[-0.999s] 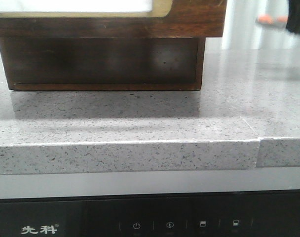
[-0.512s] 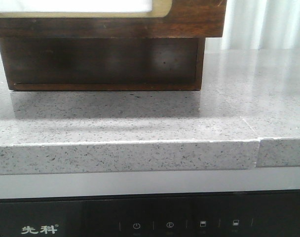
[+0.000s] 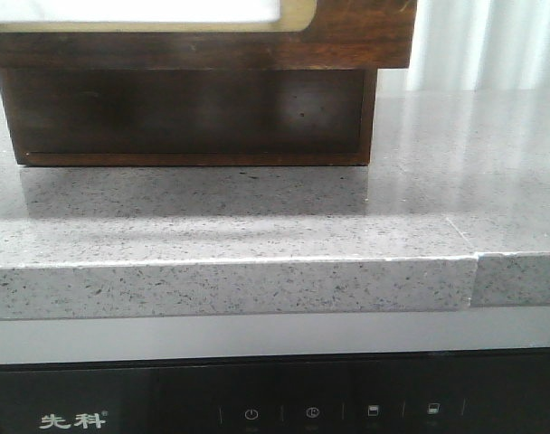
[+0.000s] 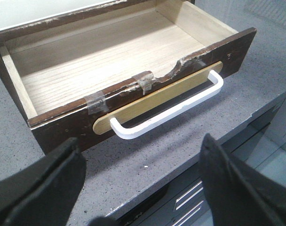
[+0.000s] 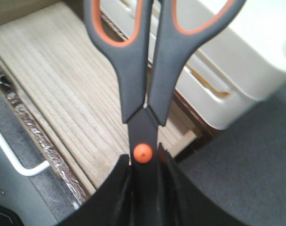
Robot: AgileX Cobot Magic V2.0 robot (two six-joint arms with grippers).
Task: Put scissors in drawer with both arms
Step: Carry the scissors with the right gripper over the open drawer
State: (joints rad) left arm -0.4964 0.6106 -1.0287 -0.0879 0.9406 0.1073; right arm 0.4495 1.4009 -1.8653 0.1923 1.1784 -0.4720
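Observation:
In the right wrist view my right gripper [image 5: 145, 162] is shut on the scissors [image 5: 133, 61], clamped on the dark blades just below the orange pivot. The grey, orange-lined handles point away from me, above the light wooden floor of the open drawer [image 5: 58, 84]. In the left wrist view the drawer [image 4: 63, 129] stands pulled out and empty, with its white handle [image 4: 171, 108] facing my left gripper [image 4: 138, 188]. That gripper is open, empty and hovers over the counter edge. The front view shows only the drawer front [image 3: 356, 41]; neither arm shows there.
The grey speckled countertop [image 3: 257, 217] carries the dark wooden cabinet [image 3: 184, 113]. A seam crosses the counter's front edge at the right [image 3: 475, 280]. A black control panel [image 3: 257, 411] sits below the counter. A white box [image 5: 237, 70] lies beyond the drawer's back wall.
An orange and dark shape in the far background at the top right of the front view has gone. Cabinet and counter have not moved.

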